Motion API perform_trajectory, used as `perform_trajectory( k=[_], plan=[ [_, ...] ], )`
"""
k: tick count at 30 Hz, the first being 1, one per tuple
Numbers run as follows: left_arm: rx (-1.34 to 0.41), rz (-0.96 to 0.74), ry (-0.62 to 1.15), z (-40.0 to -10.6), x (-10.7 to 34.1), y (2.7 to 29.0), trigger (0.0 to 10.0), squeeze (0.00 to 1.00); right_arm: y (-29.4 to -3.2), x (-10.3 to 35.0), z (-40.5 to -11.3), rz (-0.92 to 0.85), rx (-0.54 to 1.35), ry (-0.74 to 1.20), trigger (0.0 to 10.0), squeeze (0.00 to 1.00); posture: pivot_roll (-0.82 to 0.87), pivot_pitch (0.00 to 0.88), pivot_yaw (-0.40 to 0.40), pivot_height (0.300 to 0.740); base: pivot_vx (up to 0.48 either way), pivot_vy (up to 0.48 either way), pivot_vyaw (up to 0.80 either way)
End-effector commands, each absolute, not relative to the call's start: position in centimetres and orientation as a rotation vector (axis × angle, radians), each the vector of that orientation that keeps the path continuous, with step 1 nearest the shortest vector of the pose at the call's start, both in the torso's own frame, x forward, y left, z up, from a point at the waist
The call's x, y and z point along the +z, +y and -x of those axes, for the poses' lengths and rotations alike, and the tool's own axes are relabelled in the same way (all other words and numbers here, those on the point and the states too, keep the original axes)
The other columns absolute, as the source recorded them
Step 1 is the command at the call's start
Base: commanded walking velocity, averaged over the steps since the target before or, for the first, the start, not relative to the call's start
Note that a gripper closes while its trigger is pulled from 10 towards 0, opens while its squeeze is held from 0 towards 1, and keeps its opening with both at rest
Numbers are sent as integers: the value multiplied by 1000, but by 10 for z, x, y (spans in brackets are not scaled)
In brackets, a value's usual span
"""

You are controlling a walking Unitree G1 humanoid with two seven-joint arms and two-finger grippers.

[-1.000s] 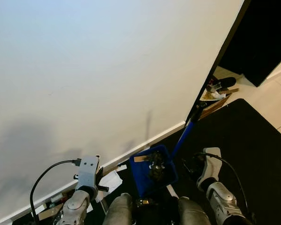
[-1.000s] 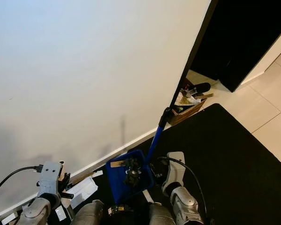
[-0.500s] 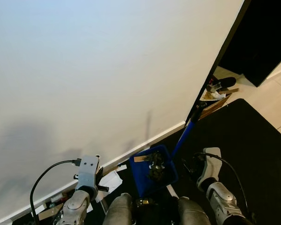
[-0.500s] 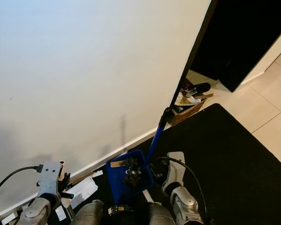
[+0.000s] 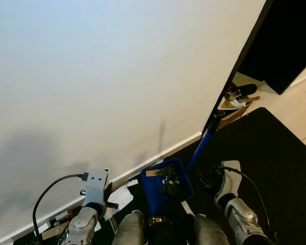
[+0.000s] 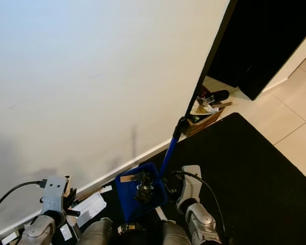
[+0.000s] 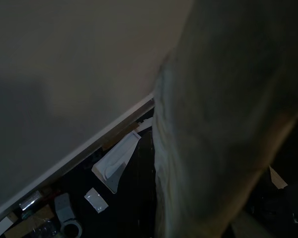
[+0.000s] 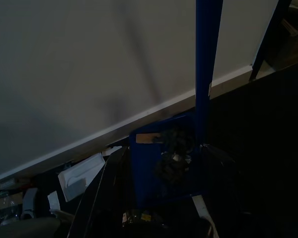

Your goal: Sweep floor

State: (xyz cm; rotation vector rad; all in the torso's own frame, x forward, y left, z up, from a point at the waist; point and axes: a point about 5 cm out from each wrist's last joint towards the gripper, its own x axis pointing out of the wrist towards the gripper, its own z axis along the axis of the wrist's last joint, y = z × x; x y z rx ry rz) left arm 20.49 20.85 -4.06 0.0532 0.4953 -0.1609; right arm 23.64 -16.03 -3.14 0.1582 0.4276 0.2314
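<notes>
Landmark: blue dustpan (image 5: 166,186), upright on black mat (image 5: 265,153) by baseboard, dark debris inside, blue handle (image 5: 200,148) rising toward wall corner. Left of dustpan: my left gripper (image 5: 96,186), low near white paper scraps (image 5: 120,196); jaws state — cannot tell. Right of dustpan: my right gripper (image 5: 228,178), just beside handle; jaws — cannot tell.

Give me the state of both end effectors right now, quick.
Left end effector: low by the wall, fingers cannot be told.
Right end effector: beside the blue dustpan handle; open, shut or gripping cannot be told.
</notes>
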Motion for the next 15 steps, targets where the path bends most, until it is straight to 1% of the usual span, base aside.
perform_trajectory(
  k=[1, 15],
  plan=[
    [-190, -17, 513, -200, -46, 195, 10000, 0, -163, -35, -232, -163, 220, 446, 10000, 0, 79, 158, -27, 740, 0, 0, 0],
    [-191, -17, 513, -200, -46, 195, 10000, 0, -164, -34, -232, -163, 219, 446, 10000, 0, 80, 158, -27, 740, 0, 0, 0]
  ],
)
